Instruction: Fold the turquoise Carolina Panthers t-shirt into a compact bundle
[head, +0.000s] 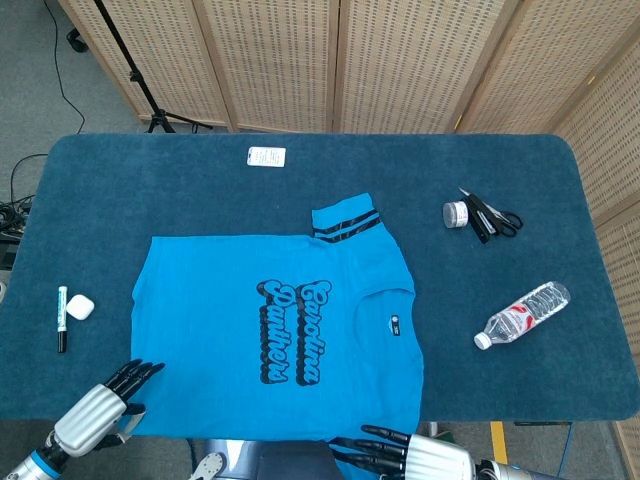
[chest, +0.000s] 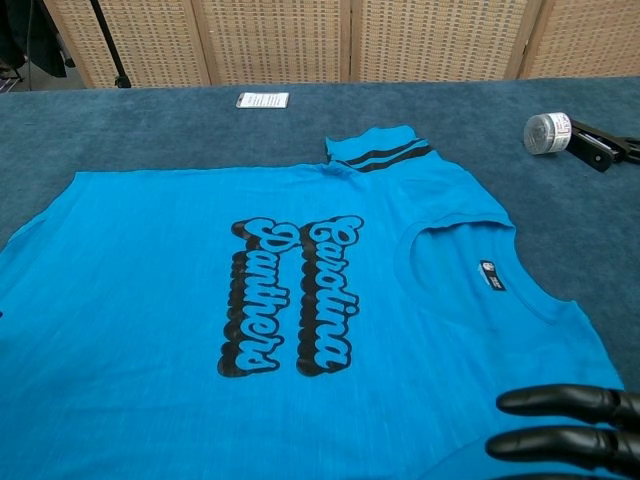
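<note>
The t-shirt (head: 280, 325) lies flat, long side across the bench (head: 200, 190), neck pointing right. Both hands, left hand (head: 95, 415) and right hand (head: 400, 455), have fingers partly closed, holding the t-shirt's near edge.

— Where am I running this from the look of it?

— A robot lab or recording room, I'd say. Far beyond my fingers (head: 140, 372) stand woven folding screens (head: 400, 60) walling off the space, and off to their far left a black tripod leg (head: 135, 70) with a cable (head: 25, 180) trailing on grey floor.

— And the desk?

— My desk (head: 560, 180) is wrapped in dark blue carpet, with odd test props beyond the fingers: scissors (head: 495, 215), a water bottle (head: 522, 314), a marker (head: 62, 318).
</note>
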